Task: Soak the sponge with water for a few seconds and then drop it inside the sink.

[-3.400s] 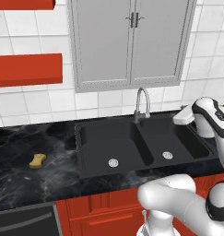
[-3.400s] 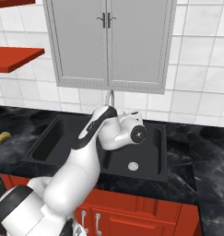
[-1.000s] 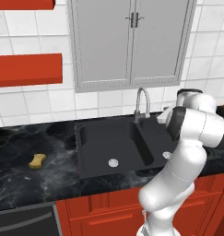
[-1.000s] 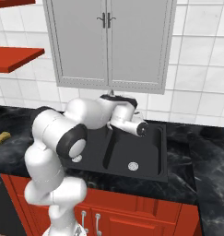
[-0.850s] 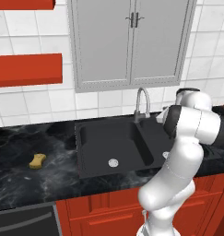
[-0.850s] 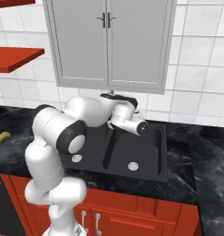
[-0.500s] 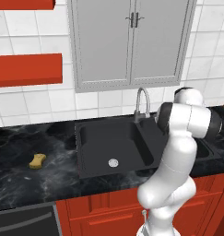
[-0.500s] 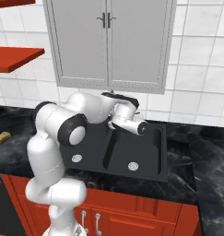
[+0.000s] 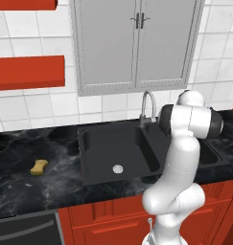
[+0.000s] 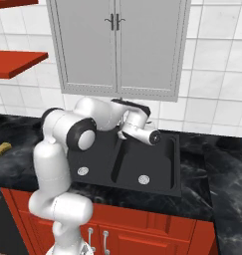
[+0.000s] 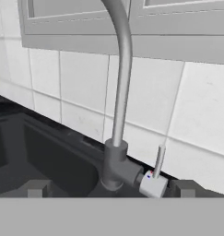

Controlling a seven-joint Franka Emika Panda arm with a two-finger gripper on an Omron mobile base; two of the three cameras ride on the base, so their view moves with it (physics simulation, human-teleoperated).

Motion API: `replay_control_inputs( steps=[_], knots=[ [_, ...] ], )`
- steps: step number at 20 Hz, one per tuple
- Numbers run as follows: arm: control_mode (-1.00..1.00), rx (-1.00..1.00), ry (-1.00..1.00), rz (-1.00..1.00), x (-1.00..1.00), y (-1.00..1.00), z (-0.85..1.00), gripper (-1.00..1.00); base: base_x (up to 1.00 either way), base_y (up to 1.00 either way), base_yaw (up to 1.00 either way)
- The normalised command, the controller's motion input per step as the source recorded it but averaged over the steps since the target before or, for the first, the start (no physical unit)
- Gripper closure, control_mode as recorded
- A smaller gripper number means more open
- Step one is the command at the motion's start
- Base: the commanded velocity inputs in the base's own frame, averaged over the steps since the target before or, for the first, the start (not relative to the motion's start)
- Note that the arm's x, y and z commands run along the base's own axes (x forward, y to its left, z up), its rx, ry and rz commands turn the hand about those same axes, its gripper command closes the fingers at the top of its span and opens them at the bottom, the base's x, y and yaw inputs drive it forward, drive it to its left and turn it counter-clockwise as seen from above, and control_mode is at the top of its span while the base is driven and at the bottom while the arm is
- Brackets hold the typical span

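Pincer (image 11: 111, 188) is held wide and empty at the faucet lever (image 11: 158, 161); sponge (image 9: 39, 166) is left well apart on the desk (image 9: 22, 186); lever could be knocked rather than turned if approached off-centre.

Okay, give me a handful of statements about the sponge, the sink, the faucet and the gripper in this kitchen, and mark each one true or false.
1. The sponge lies on the black counter, left of the sink. True.
2. The gripper is shut on the sponge. False: its jaws stand open and hold nothing; the sponge lies far off on the counter.
3. The hand view looks at the base of the faucet, with its small lever upright beside it. True.
4. Water runs from the faucet into the basin. False: no stream is visible in any view.
5. The cabinet doors above the sink are open. False: both are closed.
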Motion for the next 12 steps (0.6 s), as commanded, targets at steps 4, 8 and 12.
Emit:
replay_control_inputs(
  steps=[4,8,12],
  knots=[
    [-1.00,0.00,0.04,0.00,0.35,0.00,-0.17,-1.00,0.00,0.00,0.00],
    [-1.00,0.00,0.00,0.00,0.27,0.00,-0.25,-1.00,0.00,0.00,0.00],
    [-1.00,0.01,0.00,0.00,0.29,0.00,-0.27,-1.00,0.00,0.00,0.00]
  ],
)
